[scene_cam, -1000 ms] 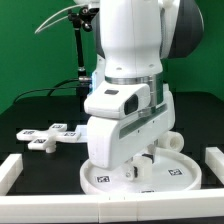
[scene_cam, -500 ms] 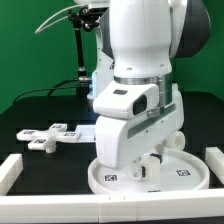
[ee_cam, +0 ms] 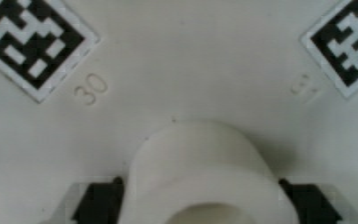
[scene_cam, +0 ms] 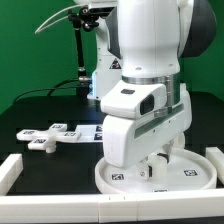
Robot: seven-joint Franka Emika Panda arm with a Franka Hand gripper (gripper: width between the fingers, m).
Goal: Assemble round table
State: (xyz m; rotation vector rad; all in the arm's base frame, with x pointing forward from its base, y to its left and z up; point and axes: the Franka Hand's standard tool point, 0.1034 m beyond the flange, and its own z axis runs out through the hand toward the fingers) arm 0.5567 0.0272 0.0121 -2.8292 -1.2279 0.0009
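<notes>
My arm [scene_cam: 150, 70] fills the middle of the exterior view, a bulk of smooth white casing over the black table [scene_cam: 45, 158]. Under it, at the lower right of that frame, lies the round disc [scene_cam: 190, 175], a wide, flat piece of white plastic with a raised rim and a matt face. The cross-shaped base [scene_cam: 48, 134] rests well apart at the middle left, flat on the table with nothing touching it. A white border block [scene_cam: 10, 168] sits in the lower left corner.

The disc's middle post is in my hold. It is a short, thick cylinder, smooth and rounded, rising from the disc's face. My gripper [ee_cam: 197, 200] is drawn in narrow on the post, the dark fingers [ee_cam: 98, 198] pressed to its two sides. Smallest are the black-and-white tags [ee_cam: 34, 38] on the disc, crisp squares flanking the post, with faint raised numerals beside one.

I judge the step to be sliding the disc by its post to the right, into the border's corner. To do it well I should hold the post upright, keep the disc flat, and go across slowly. Slick plastic on plastic will likely slip, so I would grip firmly. I would push without leaning, so the light disc does not tip on the table.
</notes>
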